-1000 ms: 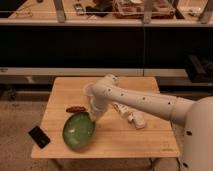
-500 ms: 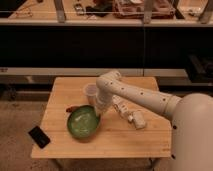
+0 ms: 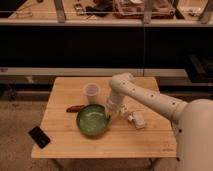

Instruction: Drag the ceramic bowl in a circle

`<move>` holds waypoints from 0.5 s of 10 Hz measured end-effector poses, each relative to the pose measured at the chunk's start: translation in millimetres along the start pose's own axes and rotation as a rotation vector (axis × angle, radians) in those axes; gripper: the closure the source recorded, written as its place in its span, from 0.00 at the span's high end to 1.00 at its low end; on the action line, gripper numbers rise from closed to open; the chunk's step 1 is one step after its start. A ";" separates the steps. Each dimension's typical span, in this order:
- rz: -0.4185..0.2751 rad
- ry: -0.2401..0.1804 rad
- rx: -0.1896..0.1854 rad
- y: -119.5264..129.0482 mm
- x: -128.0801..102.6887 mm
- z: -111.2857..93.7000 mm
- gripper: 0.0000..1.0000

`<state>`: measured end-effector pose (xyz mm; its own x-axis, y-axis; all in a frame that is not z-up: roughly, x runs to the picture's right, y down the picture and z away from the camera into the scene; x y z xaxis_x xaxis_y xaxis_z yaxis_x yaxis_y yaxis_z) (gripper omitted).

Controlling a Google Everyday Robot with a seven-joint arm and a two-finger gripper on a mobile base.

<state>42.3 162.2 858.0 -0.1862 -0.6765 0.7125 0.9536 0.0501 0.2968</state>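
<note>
And there was the arm (image 3: 150, 97), all creamy white, smooth glossy shells with no cables showing. A big rounded body (image 3: 197, 135) filled the lower right corner of the frame, plain and pale. From it a long, thick tube-shaped link ran up-left, dotted with a few small dark specks along its side. It ended in a fat rounded elbow joint (image 3: 121, 82) at frame centre, with a shorter white link below. The gripper (image 3: 111, 113), white with darker shading at its tip, sat just below centre.

The ceramic bowl (image 3: 93, 120) — wide, glossy green, upright — sits on the table (image 3: 65, 145), the tool (image 3: 109, 116) seemingly at its rim.
</note>
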 end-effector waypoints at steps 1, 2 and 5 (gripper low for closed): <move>0.015 0.001 -0.003 10.9 -5.3 -0.7 0.17; 0.035 0.008 -0.013 24.9 -10.3 -4.1 0.17; 0.075 0.037 -0.058 62.9 -26.0 -22.1 0.17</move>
<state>112.4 166.7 844.0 -0.1061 -0.6994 0.7068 0.9768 0.0595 0.2055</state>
